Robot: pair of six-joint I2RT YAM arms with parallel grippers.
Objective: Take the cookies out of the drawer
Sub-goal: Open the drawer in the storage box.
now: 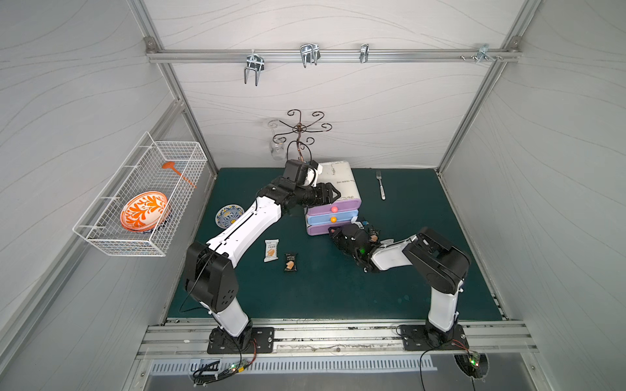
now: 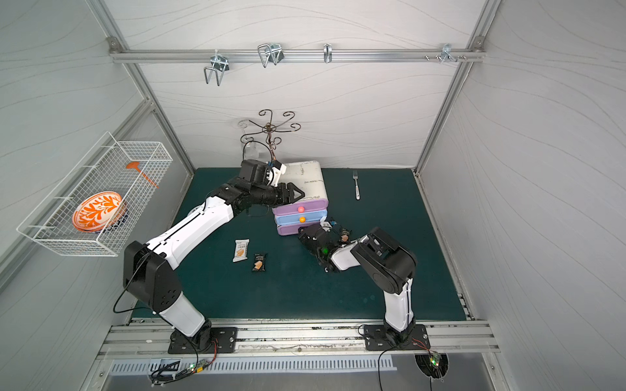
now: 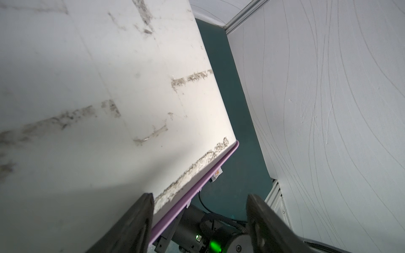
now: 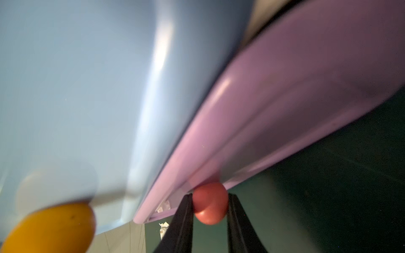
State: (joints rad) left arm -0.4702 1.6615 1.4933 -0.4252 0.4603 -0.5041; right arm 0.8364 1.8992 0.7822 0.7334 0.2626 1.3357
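Note:
The drawer unit has a white top and three drawers. My right gripper is shut on the red knob of the bottom purple drawer; a narrow gap shows at that drawer's edge. Two of the cookies lie on the green mat in both top views, a white packet and a black packet. A third packet lies on the mat by the unit's right front corner. My left gripper is open above the unit's top front edge, holding nothing. The drawer's inside is hidden.
A fork lies to the right of the unit. A blue patterned plate sits under my left arm. A wire basket on the left wall holds an orange bowl. A metal hook stand with a glass stands behind the unit.

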